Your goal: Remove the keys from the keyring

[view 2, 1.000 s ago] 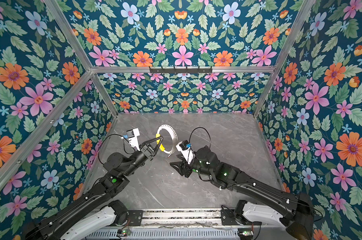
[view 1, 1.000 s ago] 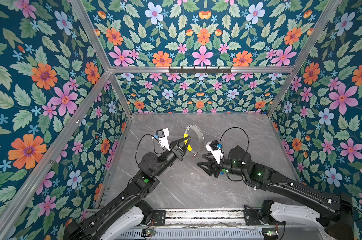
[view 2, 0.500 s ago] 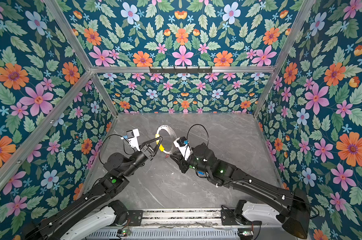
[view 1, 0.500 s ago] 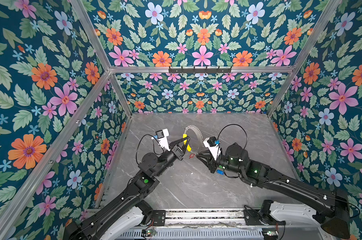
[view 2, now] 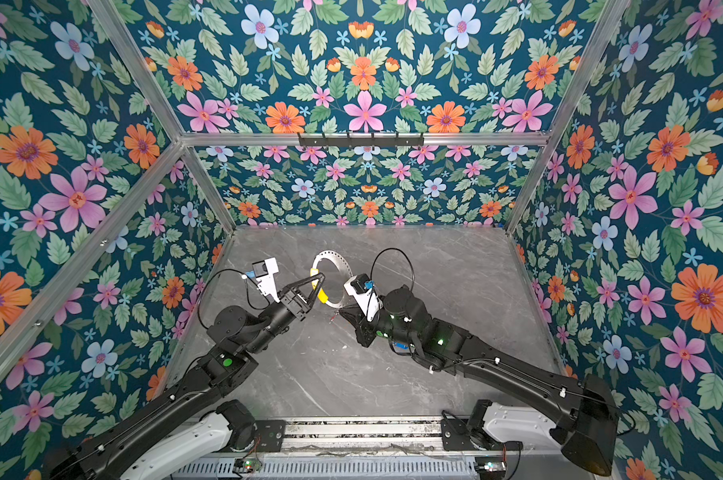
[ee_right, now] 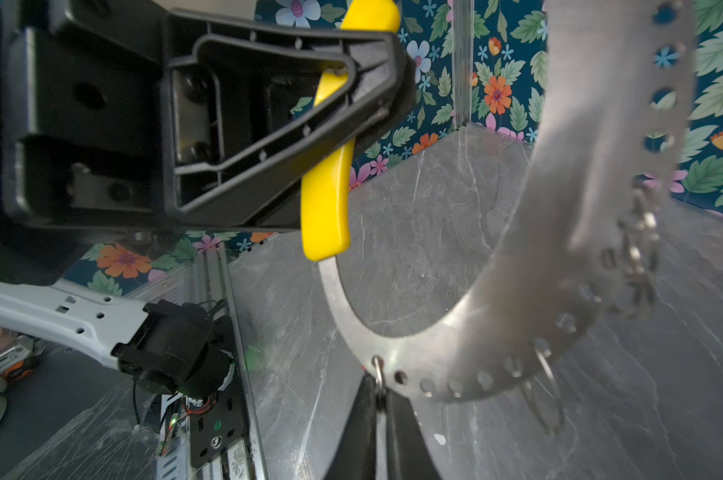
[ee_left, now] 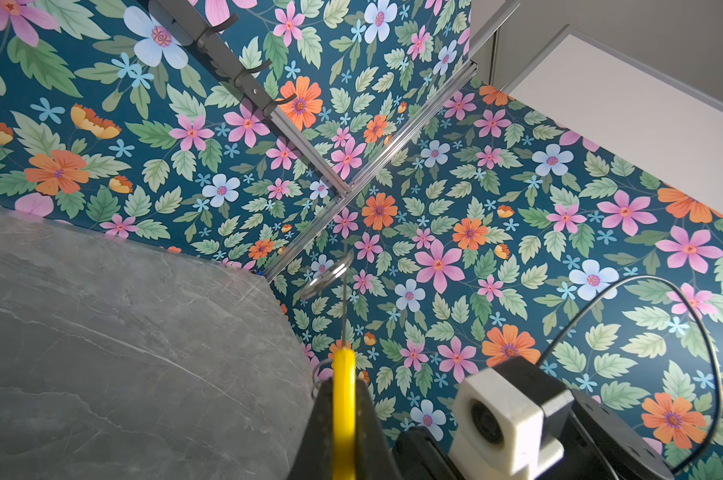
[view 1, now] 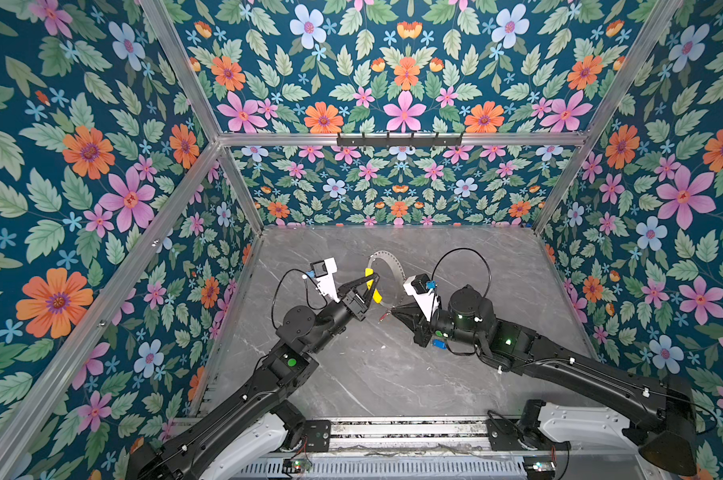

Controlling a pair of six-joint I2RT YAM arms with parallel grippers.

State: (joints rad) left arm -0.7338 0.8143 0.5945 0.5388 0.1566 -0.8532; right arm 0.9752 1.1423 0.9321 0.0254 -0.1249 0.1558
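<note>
Nearest, a metal rail is seen at the front of the grey marble table; a blue tag is seen by the right arm, partly hidden; farther in, the keyring is held on edge above the table; its yellow arc is pinched between the jaws of the left gripper; a small split ring on its low rim is pinched tight by the right gripper; a red tag is seen just beside those tips; more split rings are hung along the rim; farthest, a hook rack is fixed to the flowered back wall.
</note>
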